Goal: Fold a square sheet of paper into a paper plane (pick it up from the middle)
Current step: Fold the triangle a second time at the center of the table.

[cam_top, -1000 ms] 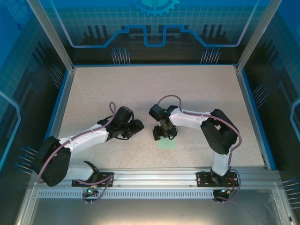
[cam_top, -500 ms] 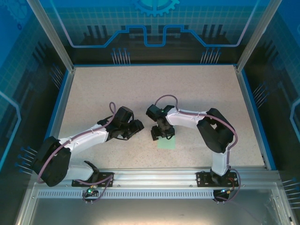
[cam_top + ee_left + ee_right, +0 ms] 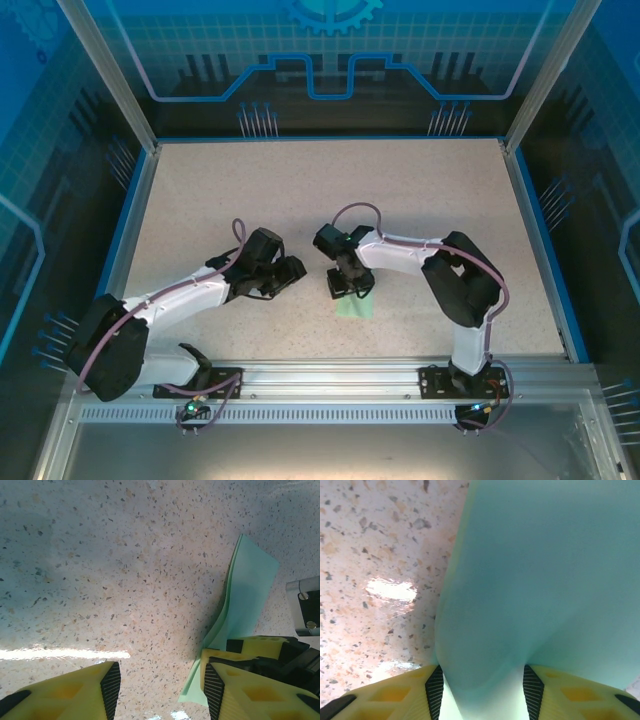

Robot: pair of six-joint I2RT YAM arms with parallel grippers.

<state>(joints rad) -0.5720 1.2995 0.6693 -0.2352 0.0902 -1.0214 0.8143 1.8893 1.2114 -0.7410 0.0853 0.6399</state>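
Observation:
The square sheet of paper (image 3: 357, 307), pale mint green, lies on the speckled table just in front of the two grippers. My right gripper (image 3: 350, 288) points down onto its far edge. In the right wrist view the paper (image 3: 545, 580) humps up between the two black pads and touches both, with the jaws still well apart around it (image 3: 480, 680). In the left wrist view the sheet (image 3: 250, 590) bends upward along its left edge beside the right gripper's yellow fingers (image 3: 250, 647). My left gripper (image 3: 157, 685) is open over bare table, just left of the sheet (image 3: 293, 272).
A blue raised rim (image 3: 125, 230) borders the speckled table (image 3: 330, 190). An aluminium rail (image 3: 330, 380) with both arm bases runs along the near edge. The two grippers stand close together at mid-table.
The right gripper's jaws have narrowed around the sheet, bowing it up between them, and the wrist shifted slightly. The left arm has stayed still.

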